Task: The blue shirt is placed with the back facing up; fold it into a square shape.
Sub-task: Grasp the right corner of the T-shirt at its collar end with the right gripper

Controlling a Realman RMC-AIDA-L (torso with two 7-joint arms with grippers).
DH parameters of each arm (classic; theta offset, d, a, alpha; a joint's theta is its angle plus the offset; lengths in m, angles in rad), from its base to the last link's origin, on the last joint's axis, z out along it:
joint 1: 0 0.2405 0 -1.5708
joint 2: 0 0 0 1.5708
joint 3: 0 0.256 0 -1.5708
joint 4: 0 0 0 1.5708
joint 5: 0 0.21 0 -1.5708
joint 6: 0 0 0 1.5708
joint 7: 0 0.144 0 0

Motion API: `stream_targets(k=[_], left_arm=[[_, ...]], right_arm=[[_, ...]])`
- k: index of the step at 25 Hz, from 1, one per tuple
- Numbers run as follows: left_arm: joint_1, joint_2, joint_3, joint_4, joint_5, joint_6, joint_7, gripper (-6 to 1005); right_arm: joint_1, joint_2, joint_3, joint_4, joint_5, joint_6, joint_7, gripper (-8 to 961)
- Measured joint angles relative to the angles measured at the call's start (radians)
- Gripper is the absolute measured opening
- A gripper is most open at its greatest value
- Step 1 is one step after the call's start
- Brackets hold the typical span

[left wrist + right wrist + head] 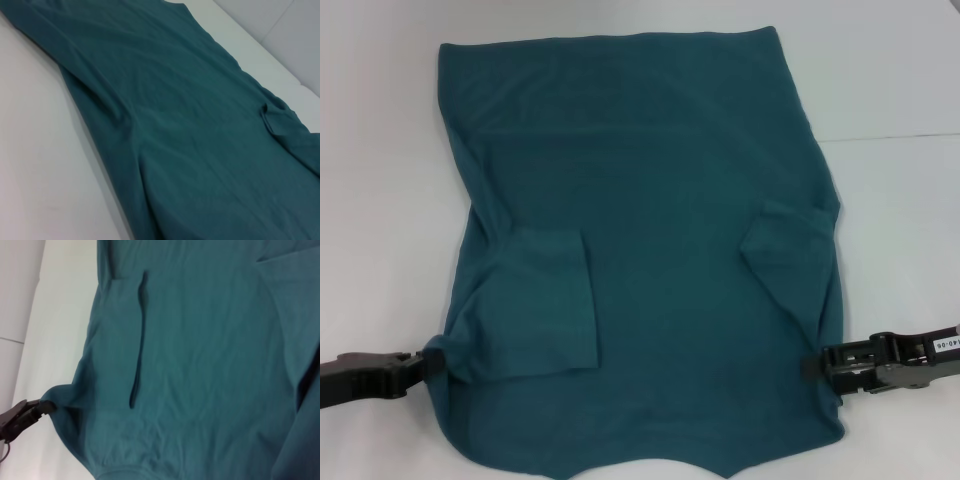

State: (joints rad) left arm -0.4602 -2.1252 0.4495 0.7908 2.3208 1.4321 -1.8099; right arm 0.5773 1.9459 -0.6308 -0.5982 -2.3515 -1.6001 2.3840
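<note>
Sleeves folded in, my left end effector (428, 358) pinches the dark teal-blue cloth shirt's (650, 200) left edge at lower frame, and my right end effector is open at the right edge; I should lift evenly, keeping cloth taut.

Surface: a white table (890, 70), plain and matte, with a faint seam line running across it on the right side in the head view.
Lying on it: the blue shirt (660, 200), spread flat with its plain side up, covering most of the middle of the table.
Shirt layout: both short sleeves are folded inward onto the body; the straight hem lies at the far side.
Bare table: visible to the left, to the right and beyond the far hem.
</note>
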Motion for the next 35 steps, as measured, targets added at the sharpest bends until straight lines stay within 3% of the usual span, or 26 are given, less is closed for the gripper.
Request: stream_targets(k=[13, 35], left_arm=[[0.0, -0.001, 0.0, -0.004, -0.013, -0.004, 0.001, 14], [0.0, -0.001, 0.0, -0.004, -0.023, -0.001, -0.001, 13]], right_arm=[[-0.013, -0.028, -0.003, -0.022, -0.048, -0.008, 0.032, 926], [-0.007, -0.015, -0.006, -0.02, -0.098, -0.008, 0.041, 924]])
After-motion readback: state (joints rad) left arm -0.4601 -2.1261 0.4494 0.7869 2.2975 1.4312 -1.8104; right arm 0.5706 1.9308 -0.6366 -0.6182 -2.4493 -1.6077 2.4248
